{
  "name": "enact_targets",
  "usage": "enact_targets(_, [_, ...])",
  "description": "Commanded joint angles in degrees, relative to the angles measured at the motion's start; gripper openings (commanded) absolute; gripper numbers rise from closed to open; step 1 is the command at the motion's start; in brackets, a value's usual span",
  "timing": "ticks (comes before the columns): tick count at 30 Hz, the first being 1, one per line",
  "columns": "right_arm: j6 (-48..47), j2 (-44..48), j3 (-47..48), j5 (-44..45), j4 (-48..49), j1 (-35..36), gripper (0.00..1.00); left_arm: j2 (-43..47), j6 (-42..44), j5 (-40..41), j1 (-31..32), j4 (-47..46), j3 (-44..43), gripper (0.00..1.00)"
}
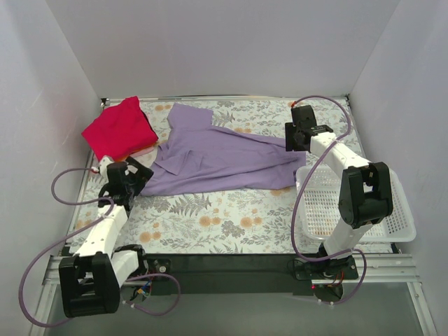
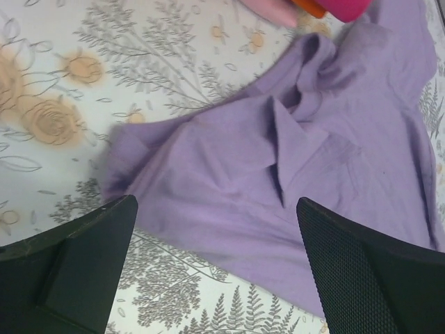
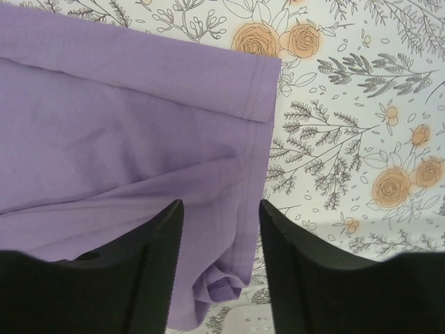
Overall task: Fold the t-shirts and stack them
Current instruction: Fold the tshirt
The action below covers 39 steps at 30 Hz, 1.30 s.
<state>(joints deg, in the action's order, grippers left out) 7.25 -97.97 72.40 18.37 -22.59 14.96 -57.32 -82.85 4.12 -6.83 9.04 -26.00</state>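
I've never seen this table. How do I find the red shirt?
Look down at the flowery table and go to its far left corner. The red shirt lies there folded flat on top of a small stack. Its neighbour, the lavender shirt, is spread wide across the middle, and nothing else is bright red.

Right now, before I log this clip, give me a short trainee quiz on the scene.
1. True or false: the red t-shirt lies at the far left corner of the table.
2. What lies under the right claw? A. the red t-shirt B. the lavender t-shirt C. neither t-shirt
3. Fill in: the left claw is ____ (open or shut).
Key: 1 true; 2 B; 3 open.
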Motion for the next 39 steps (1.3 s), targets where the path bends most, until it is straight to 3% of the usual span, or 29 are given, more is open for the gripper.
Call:
enact_targets(1, [-0.83, 1.82, 3.36, 1.75, -0.35, 1.29, 0.52, -1.21, 2.69, 3.51, 7.32, -0.95, -5.02, 0.91])
enact_targets(4, [-1.09, 2.0, 5.03, 4.91, -1.84, 3.84, 0.68, -6.3, 3.83, 8.27, 13.93, -1.13, -9.85, 0.92])
enact_targets(7, [-0.74, 3.05, 5.3, 6.68, -2.46, 5.95, 0.74, -12.1, 5.15, 4.41, 16.22, -3.22, -14.24, 0.93])
enact_targets(12, [0.22, 5.77, 3.28, 8.44, -2.46, 11.83, 0.68, -23.08, 7.35, 0.82, 18.96, -6.48, -19.7, 0.92])
enact_targets(17, [2.59, 6.39, -0.76, 2.13, -0.44, 18.16, 0.58, -30.55, 7.97, -3.5, 21.77, -12.55, -23.13, 0.92])
enact_targets(20, [4.0, 5.78, -3.66, -2.79, 2.46, 19.14, 0.57, -34.07, 7.62, -7.19, 23.17, -14.92, -25.05, 0.92])
enact_targets(28, [5.85, 0.51, -7.01, -3.87, 6.41, 19.49, 0.58, -43.04, 6.38, -11.15, 25.02, -21.16, -29.02, 0.92])
enact_targets(39, [6.29, -9.95, -1.83, -4.3, 7.3, 19.4, 0.58, -50.78, 4.72, -6.76, 23.54, -20.47, -32.36, 0.94])
